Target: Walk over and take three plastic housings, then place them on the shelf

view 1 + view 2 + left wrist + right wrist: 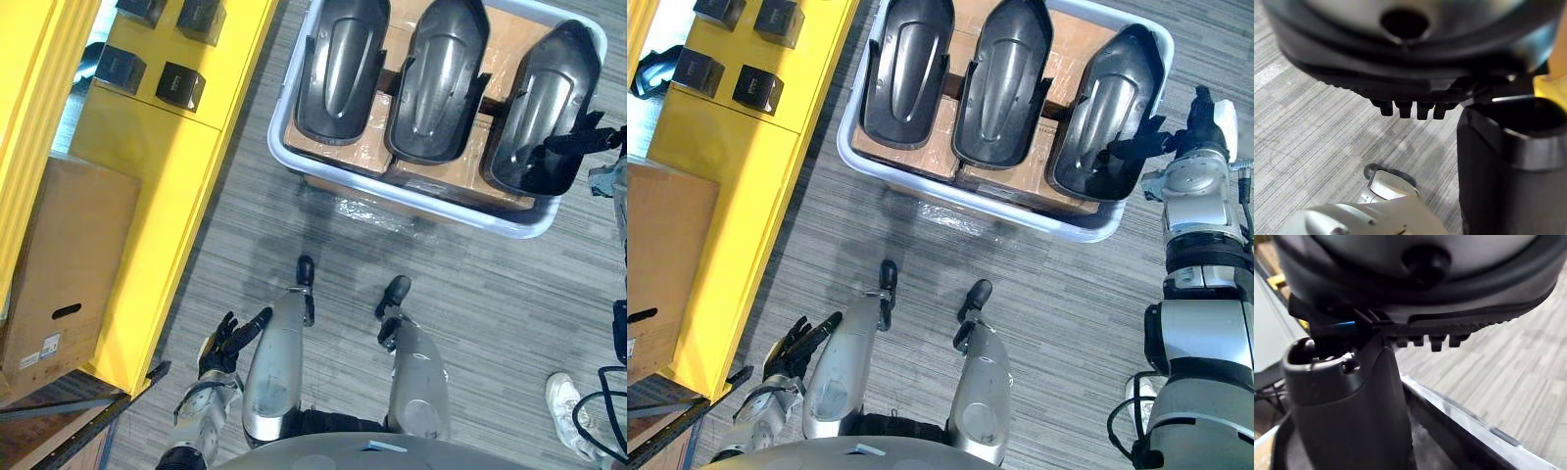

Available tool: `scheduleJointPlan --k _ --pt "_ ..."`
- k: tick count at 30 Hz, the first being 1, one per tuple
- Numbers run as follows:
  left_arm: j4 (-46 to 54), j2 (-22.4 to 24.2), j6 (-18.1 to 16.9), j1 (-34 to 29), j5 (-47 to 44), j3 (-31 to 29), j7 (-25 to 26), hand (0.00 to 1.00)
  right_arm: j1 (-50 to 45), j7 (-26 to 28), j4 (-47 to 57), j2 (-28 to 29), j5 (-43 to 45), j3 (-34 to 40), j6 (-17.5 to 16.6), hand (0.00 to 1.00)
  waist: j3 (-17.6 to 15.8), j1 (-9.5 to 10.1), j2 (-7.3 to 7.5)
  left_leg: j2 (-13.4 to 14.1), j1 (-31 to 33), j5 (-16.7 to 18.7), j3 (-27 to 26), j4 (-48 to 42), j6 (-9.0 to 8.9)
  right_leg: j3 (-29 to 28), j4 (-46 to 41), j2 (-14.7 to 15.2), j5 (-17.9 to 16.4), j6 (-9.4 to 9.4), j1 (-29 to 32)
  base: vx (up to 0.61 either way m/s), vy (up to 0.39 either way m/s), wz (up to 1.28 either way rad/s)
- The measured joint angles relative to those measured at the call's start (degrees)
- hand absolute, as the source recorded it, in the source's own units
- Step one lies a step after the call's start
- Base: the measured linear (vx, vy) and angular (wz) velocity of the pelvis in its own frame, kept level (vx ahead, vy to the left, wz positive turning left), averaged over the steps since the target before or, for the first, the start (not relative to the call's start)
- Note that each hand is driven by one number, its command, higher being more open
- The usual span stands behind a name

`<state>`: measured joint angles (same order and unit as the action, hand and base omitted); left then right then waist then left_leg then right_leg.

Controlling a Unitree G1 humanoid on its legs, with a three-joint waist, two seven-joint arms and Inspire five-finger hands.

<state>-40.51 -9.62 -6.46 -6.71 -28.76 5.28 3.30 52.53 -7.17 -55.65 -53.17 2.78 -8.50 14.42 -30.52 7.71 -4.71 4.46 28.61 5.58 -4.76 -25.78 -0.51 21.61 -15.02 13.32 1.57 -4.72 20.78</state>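
Low at 7 o'clock, my left hand [227, 345] hangs loose, empty; at 12 the white bin [277, 142] carries three plastic housings [438, 78]; at 2 my right hand [1178, 144] spreads its fingers at one's rim, gripping nothing. These look stiff, light, slick shells, best pinched by the rim

Both head eyes looked steeply down, sharing the white bin [277, 132] and grey floor [490, 313]; each wrist camera sat very close, apparently facing floorward.

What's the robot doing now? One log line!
right hand: open, at rightmost housing | left hand: open, idle | housings: three in bin
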Motion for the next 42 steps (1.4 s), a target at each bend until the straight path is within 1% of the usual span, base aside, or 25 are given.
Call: scheduleJointPlan --k 1,5,7,10,13,15,18,23,26,29,32,34,35,37,38,40,42 --pt "0.0 -0.03 0.02 0.0 -0.13 0.17 0.1 1.0 -0.06 0.61 -0.93 -0.01 -0.11 0.08 0.1 0.0 -0.01 -0.06 -0.16 0.0 0.13 0.06 0.05 0.0 0.05 0.02 -0.08 0.0 0.0 0.0 0.15 0.0 0.0 0.0" --pt "-0.01 -0.29 0.16 0.02 -0.15 0.95 0.33 1.0 -0.45 3.5 -1.89 -0.47 -0.61 0.11 0.05 0.0 0.08 -0.16 -0.53 0.04 0.07 0.58 0.38 -0.09 0.21 0.12 -0.64 -0.01 -0.05 0.02 0.23 -0.03 0.011 0.01" --pt "-0.01 -0.41 0.26 0.1 -0.37 1.29 0.4 1.0 -0.74 5.89 -3.04 -0.48 -2.56 0.11 -0.12 0.0 0.11 -0.02 -0.64 0.04 0.09 0.64 0.63 -0.08 0.23 0.23 -0.98 0.0 -0.11 0.09 0.24 -0.05 0.009 0.05" --pt "-0.03 -0.46 0.52 0.22 -0.44 1.84 0.82 1.0 -1.35 6.59 -3.22 -0.52 -4.75 0.13 0.17 0.0 0.37 0.08 -1.07 0.02 0.2 0.72 0.74 -0.02 0.24 0.28 -1.03 0.02 -0.16 0.16 0.21 -0.05 0.014 0.03" --pt "-0.06 -0.46 0.94 0.24 -0.45 2.38 1.46 1.0 -1.91 7.09 -3.38 -1.08 -4.76 0.16 1.33 0.0 0.66 0.04 -1.54 -0.01 0.1 0.64 0.71 0.03 0.33 0.27 -1.06 0.08 -0.13 0.11 0.13 -0.01 0.007 0.01" --pt "-0.05 -0.45 1.47 0.26 -0.45 2.46 1.48 1.0 -2.97 8.16 -3.52 -1.04 -4.68 0.14 1.35 0.0 0.85 0.01 -1.82 0.02 -0.11 0.58 0.69 0.12 0.34 0.27 -1.09 0.08 -0.13 0.12 -0.01 0.0 0.0 0.0" --pt "-0.13 -0.4 1.83 0.26 -0.41 3.15 1.48 1.0 -3.69 7.7 -3.36 -0.69 -4.5 1.43 1.05 0.0 1.24 0.04 -2.45 -0.01 -0.95 0.38 0.22 0.44 0.39 -0.06 -1.08 0.19 -0.1 0.1 -0.43 0.01 0.012 -0.03" --pt "-0.51 -0.39 2.84 0.25 0.14 3.16 1.57 1.0 -5.79 5.5 -3.01 1.98 -4.28 3.6 1.75 0.0 1.48 -0.12 -2.45 -0.11 -4.19 0.17 -0.08 2.14 0.3 -0.12 -0.58 0.24 -0.19 0.16 -3.07 0.0 0.002 -0.01" --pt "-0.41 -0.39 3.05 0.24 0.15 2.92 1.78 1.0 -7.61 2.84 -2.94 3.87 -4.11 7.25 2.34 0.0 1.51 -0.27 -2.42 -0.17 -5.72 -0.06 -0.35 3.11 0.25 -0.24 0.41 0.07 -0.1 0.02 -4.42 0.01 0.004 -0.01" --pt "0.13 -0.38 3.46 -0.27 0.21 2.83 2.23 1.0 -11.18 0.23 -1.79 5.45 -4.13 10.23 2.63 0.0 1.49 -0.4 -2.21 -0.25 -8.67 -0.08 -0.69 4.3 0.22 -0.48 1.69 -0.1 0.03 -0.18 -7.26 0.02 0.005 -0.02" --pt "1.37 -0.41 3.59 -1.15 1.02 2.32 2.55 1.0 -15.78 -2.83 0.69 7.77 -4.05 13.94 1.73 0.0 1.46 -0.91 -1.64 -0.35 -11.75 -0.36 -1.05 6.55 -0.01 -0.43 4.11 -0.52 0.38 -0.68 -10.3 0.05 0.002 -0.03" --pt "4.3 -0.39 3.59 -3.39 2.0 0.81 2.78 1.0 -19.01 -5.0 5.47 10.97 -3.45 16.98 1.22 0.0 1.57 -2.07 -0.47 -0.66 -14.41 -1.13 -1.32 9.23 -0.26 -0.31 6.29 -0.71 0.85 -0.96 -12.44 0.09 -0.008 -0.03" --pt "6.13 -0.32 3.17 -4.69 2.28 0.09 3.44 1.0 -23.22 -7.21 11.91 13.82 -2.54 19.34 0.39 0.0 2.32 -2.94 0.4 -0.8 -16.44 -1.71 -1.63 11.25 -0.47 -0.3 8.28 -1.03 1.57 -0.93 -14.26 0.13 -0.018 -0.06" --pt "8.56 0.24 2.9 -6.32 2.24 -1.82 4.49 1.0 -27.23 -9.57 18.93 17.48 -2.41 20.59 -0.53 0.0 4.35 -3.4 1.69 -0.73 -17.49 -2.01 -2.06 13.02 -0.75 -0.33 10.25 -1.54 2.11 -0.94 -15.1 0.13 -0.022 -0.12" --pt "11.29 0.7 2.88 -6.86 2.13 -3.46 5.35 1.0 -30.65 -11.66 24.15 19.8 -2.54 21.56 -1.46 0.0 5.55 -3.39 2.57 -0.65 -18.83 -2.17 -2.45 14.4 -0.95 -0.27 11.57 -1.87 2.32 -0.91 -16.2 0.13 -0.02 -0.12" --pt "14.8 1.06 2.86 -7.09 2.16 -5.43 6.63 1.0 -34.41 -14.02 29.84 23.48 -3.85 22.89 -2.71 0.0 7.24 -3.41 3.67 -0.54 -20.38 -2.29 -2.7 15.76 -1.14 -0.25 12.87 -2.3 2.37 -0.92 -17.72 0.16 -0.031 -0.05" --pt "21.78 2.25 2.92 -7.11 2.4 -10.25 9.37 1.0 -39.56 -18.18 36.86 29.76 -7.1 23.06 -4.11 0.0 10.86 -3.45 5.89 -0.47 -22.93 -2.59 -2.92 17.77 -1.62 0.27 15.24 -2.69 2.38 -0.94 -20.35 0.18 -0.037 0.0"
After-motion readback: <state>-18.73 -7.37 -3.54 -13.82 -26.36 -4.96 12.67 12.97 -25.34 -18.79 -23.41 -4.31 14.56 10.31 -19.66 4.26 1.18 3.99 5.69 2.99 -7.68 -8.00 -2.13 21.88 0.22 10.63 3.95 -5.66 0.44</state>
